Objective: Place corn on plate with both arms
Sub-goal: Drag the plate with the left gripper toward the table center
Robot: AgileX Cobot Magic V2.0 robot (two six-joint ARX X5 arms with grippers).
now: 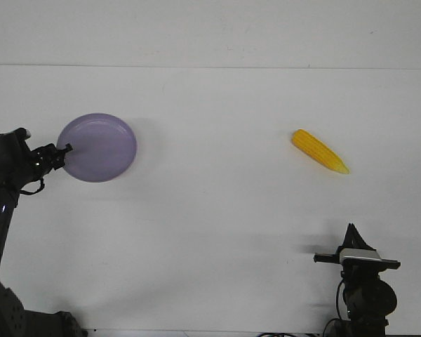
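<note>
Left gripper (64, 149) pinched the plate (98, 147) rim, seemingly to move it. Corn (319, 150) lay well right on the bench (210, 225). Right gripper (351, 235) waited below it; jaws shut.

A white table (217, 232) is carrying only the corn. The plate (102, 144) is held up above its left side, and the corn (318, 150) is resting well apart on the right, its paler tip pointing toward the robot's right.
</note>
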